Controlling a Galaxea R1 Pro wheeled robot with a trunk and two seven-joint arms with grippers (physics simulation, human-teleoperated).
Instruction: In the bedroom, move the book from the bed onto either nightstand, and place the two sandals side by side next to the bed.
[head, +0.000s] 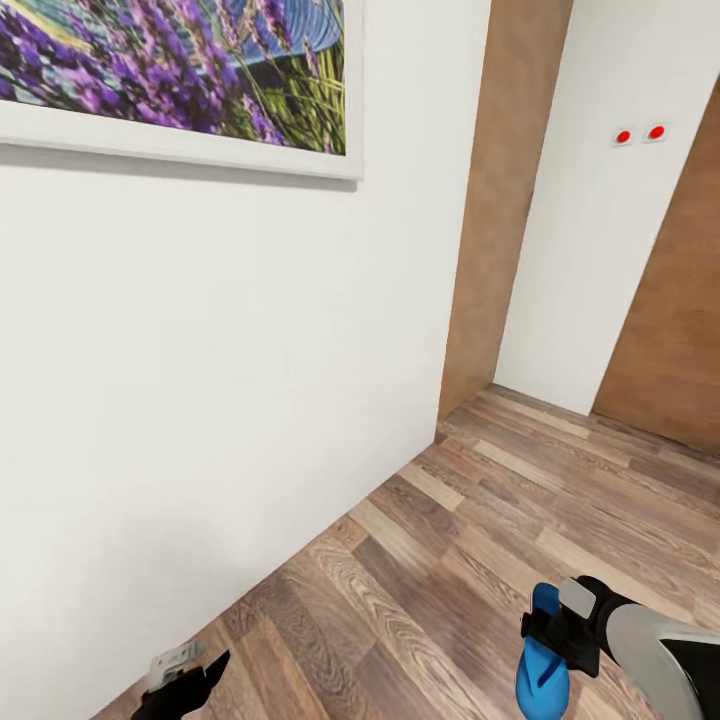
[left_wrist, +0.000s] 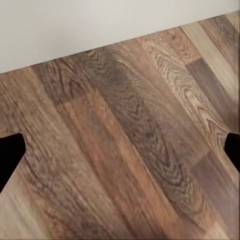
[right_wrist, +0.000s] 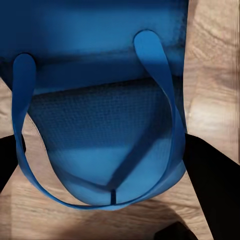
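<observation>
A bright blue sandal (head: 541, 660) hangs at the lower right of the head view, with my right gripper (head: 556, 632) shut on it above the wooden floor. In the right wrist view the sandal (right_wrist: 100, 125) is seen close up, its thin blue straps (right_wrist: 165, 90) looping between the dark fingers (right_wrist: 210, 185) on either side. My left gripper (head: 185, 678) is at the bottom left of the head view, close to the white wall; its dark fingertips (left_wrist: 10, 155) stand wide apart over bare floor, holding nothing. The book, the bed and the nightstand are out of view.
A white wall (head: 220, 380) with a framed lavender picture (head: 180, 70) runs along the left. Wood-panelled walls (head: 505, 190) and a white wall section with two red dots (head: 640, 133) close the corner ahead. Plank floor (head: 520, 500) stretches to the right.
</observation>
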